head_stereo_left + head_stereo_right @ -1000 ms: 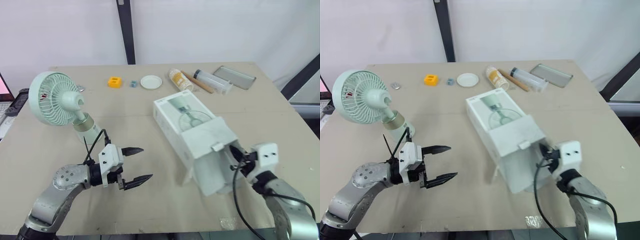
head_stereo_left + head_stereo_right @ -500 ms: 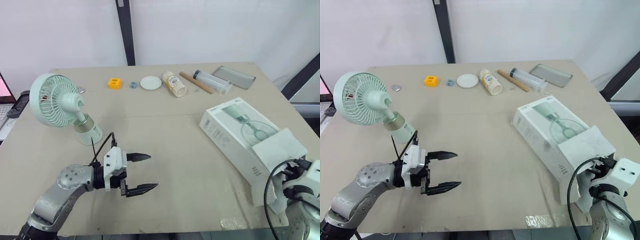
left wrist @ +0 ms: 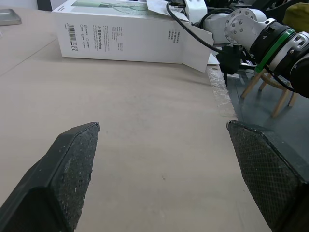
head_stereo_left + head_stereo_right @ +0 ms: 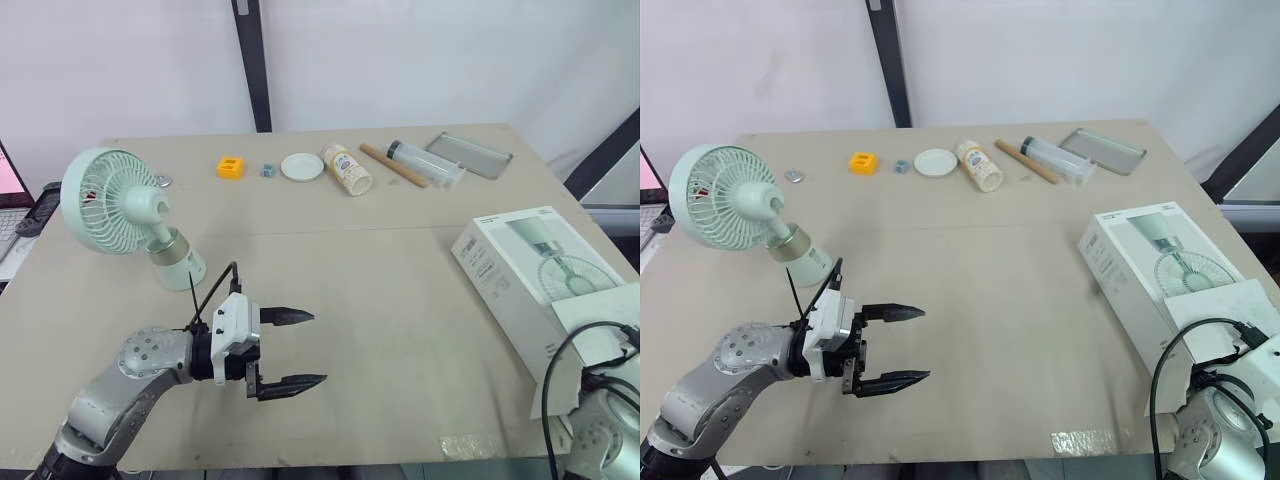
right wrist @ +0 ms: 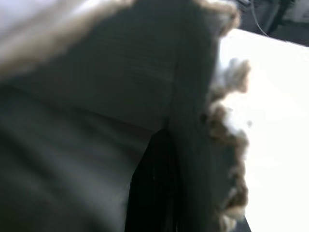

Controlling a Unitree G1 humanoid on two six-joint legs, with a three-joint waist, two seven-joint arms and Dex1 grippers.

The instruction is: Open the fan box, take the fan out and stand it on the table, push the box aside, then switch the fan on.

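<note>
Left gripper (image 4: 318, 348) is hovering wide open near the standing mint-green plastic fan (image 4: 115, 200). The white cardboard fan box (image 4: 520, 260) is lying well apart from it. Right gripper (image 4: 1238, 348), apparently at the box's flap: grip cannot be told.

A lab-like test room: white backdrop (image 4: 420, 60), black post (image 4: 252, 60), plain table (image 4: 400, 290) of small props (image 4: 302, 166)

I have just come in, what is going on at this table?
The fan stands upright on the left of the table, already out of the fan box. The box lies at the right edge, with the right arm at its open end. The left gripper is open, hovering above the table near the fan.
</note>
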